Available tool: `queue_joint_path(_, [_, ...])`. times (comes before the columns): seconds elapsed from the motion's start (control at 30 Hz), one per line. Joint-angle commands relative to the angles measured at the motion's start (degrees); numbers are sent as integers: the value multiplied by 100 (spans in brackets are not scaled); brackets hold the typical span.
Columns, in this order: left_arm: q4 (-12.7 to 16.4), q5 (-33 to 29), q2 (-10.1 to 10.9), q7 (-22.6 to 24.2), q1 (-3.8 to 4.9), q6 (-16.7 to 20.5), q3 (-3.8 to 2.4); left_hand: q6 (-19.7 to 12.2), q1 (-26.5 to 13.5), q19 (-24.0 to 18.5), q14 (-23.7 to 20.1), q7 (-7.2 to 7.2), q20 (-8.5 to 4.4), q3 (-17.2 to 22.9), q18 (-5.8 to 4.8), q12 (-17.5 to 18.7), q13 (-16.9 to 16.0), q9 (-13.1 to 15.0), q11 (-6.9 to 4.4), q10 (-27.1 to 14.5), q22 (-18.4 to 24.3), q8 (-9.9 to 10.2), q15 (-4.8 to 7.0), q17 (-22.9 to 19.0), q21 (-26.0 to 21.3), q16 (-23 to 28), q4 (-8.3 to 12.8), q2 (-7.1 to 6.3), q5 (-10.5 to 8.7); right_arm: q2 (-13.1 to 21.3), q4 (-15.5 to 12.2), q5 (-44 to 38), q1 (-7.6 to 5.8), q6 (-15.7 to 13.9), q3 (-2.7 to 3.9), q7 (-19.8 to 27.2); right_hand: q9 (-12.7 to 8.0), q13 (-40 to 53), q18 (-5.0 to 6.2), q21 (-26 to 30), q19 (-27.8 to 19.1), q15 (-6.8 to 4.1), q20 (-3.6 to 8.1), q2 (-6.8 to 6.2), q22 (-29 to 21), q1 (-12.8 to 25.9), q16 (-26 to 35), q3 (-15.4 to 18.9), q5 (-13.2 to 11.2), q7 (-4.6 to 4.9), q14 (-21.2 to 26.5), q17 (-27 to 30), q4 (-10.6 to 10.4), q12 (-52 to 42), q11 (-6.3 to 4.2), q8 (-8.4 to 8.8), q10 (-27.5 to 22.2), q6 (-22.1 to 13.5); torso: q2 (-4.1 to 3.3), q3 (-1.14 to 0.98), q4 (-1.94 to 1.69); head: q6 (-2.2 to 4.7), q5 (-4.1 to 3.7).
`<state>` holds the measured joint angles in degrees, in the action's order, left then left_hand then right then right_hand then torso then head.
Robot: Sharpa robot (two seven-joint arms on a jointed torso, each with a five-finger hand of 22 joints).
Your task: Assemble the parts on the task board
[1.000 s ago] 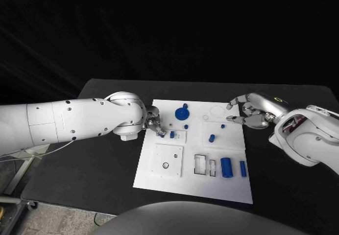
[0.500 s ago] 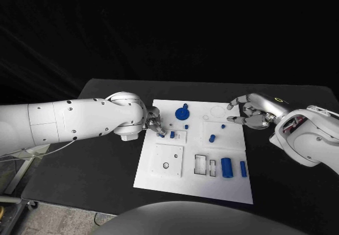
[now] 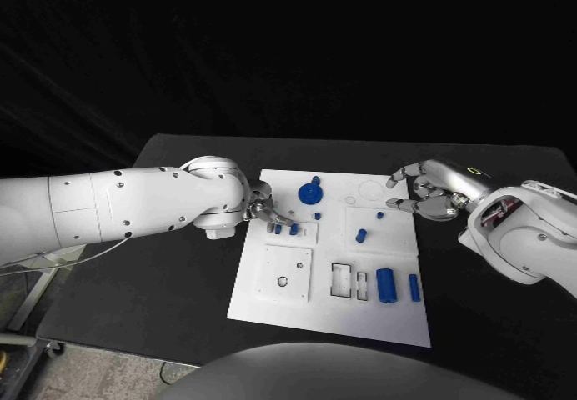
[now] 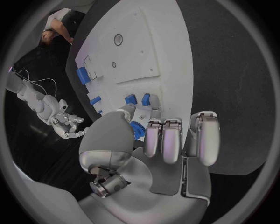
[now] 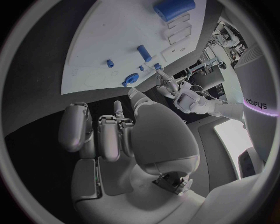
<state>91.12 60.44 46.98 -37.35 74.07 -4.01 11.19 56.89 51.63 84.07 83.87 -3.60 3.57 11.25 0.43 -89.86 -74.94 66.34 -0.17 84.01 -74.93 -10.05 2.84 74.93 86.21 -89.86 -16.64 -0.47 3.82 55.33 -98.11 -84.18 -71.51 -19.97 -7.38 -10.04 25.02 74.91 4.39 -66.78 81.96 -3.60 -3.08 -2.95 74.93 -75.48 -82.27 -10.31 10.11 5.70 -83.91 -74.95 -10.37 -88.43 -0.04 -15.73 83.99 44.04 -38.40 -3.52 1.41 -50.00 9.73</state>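
In the head view the left hand (image 3: pixel 258 210) hovered at the task board's (image 3: pixel 318 321) left edge beside two small upright blue pegs (image 3: pixel 286 228), and whether it pinched anything could not be told; a slight sideways drift could, I judged, have tipped those pegs. The left wrist view showed the same hand (image 4: pixel 157 140) with fingers curled above the pegs (image 4: pixel 137 99), nothing plainly in its grasp. In the right wrist view the right hand (image 5: pixel 116 126) hung empty, fingers apart, at the board's far right corner, while the large blue cylinder (image 5: pixel 174 8) lay flat near the board's near edge, long axis running front to back.
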Motion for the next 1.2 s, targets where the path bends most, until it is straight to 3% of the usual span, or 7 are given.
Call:
queue_joint_path(0.03, [-33, -22, -7, -10, -36, -98, 25, 18, -109, 263, 613, -34, 42, -117, 76, -14, -1506, -26, 41, 599, -1321, 33, -41, 1507, -25, -14, -7, 42, -5, 0, 6, -12, 8, 74, 1, -33, -9, 1338, 47, 32, -58, 40, 1, 24, 843, -56, 18, -36, 29, 9, -339, -761, 17, 23, 46, 34, 378, 52, -4, 0, 3, 0, -6])
queue_joint_path(0.47, [-26, 9, 65, 284, -33, 472, 3, 112, 163, 324, 613, 61, -5, -448, 58, -14, -1506, 428, -34, 599, -1361, -384, 19, 1507, 34, -14, 22, 210, 349, 3, 3, -26, 13, 37, 1, -19, -19, 1332, 51, 57, -67, 42, -1, 26, 837, -67, 29, -43, 51, 12, -334, -752, 27, 31, 48, 39, 370, 54, -21, 14, 4, 0, -67])
queue_joint_path(0.8, [122, 358, 178, 1895, 178, 1903, -299, -574, 1074, 296, 613, -18, -3, -722, 65, -14, -1506, 913, 19, 599, -1361, -677, -9, 1507, -7, -14, 94, 174, 994, 31, -17, -32, 12, 34, 1, -22, -24, 1324, 53, 67, -71, 43, -2, 26, 835, -67, 37, -44, 63, 14, -331, -745, 28, 39, 50, 41, 360, 56, -49, 7, 13, 0, -103])
queue_joint_path(0.9, [92, 439, 103, 2602, 220, 2040, -319, -1172, 1841, 106, 613, -207, 88, -538, 115, 1259, -853, 789, 202, -694, -1289, -477, -154, 1507, -218, -14, 400, 211, 1134, 36, -23, -33, 10, 41, 1, -24, -25, 1313, 55, 77, -74, 44, -2, 26, 832, -66, 44, -43, 66, 14, -328, -738, 27, 51, 50, 41, 346, 57, -62, 5, 11, 0, -108])
queue_joint_path(1.0, [4, 831, -35, 3128, 232, 2004, -279, -1705, 2453, -262, -145, -463, 271, -209, 184, 4805, 989, 257, 465, -4071, -1159, -48, -355, 945, -600, 663, 484, 195, 708, 43, -33, -33, 7, 40, 1, -18, -27, 1300, 56, 87, -78, 44, -3, 26, 829, -63, 51, -43, 69, 14, -326, -732, 26, 65, 51, 42, 329, 58, -80, 11, 8, 0, -113])
queue_joint_path(1.07, [-99, 1391, -160, 3394, 211, 2004, -202, -1837, 2736, -493, -1624, -360, 329, -30, 240, 5868, 1762, -157, 652, -4738, -1074, 187, -581, -325, -844, 2258, 513, 87, 424, 44, -37, -33, 6, 27, 1, -1, -28, 1291, 57, 90, -79, 44, -3, 26, 829, -63, 51, -43, 70, 14, -326, -732, 25, 74, 51, 42, 317, 58, -95, 15, 5, 0, -109])
queue_joint_path(1.2, [-369, 2665, -397, 3846, 89, 2151, -56, -1860, 3117, -468, -1466, -177, 362, 106, 277, 6726, 2753, -1137, 574, -5005, -1068, 604, -364, -908, -868, 2727, 625, -165, 301, 32, -34, -33, 6, -29, 2, 54, -30, 1271, 57, 92, -80, 45, -3, 25, 828, -62, 53, -43, 75, 13, -325, -731, 26, 96, 50, 42, 291, 61, -106, 17, 14, 0, -114])
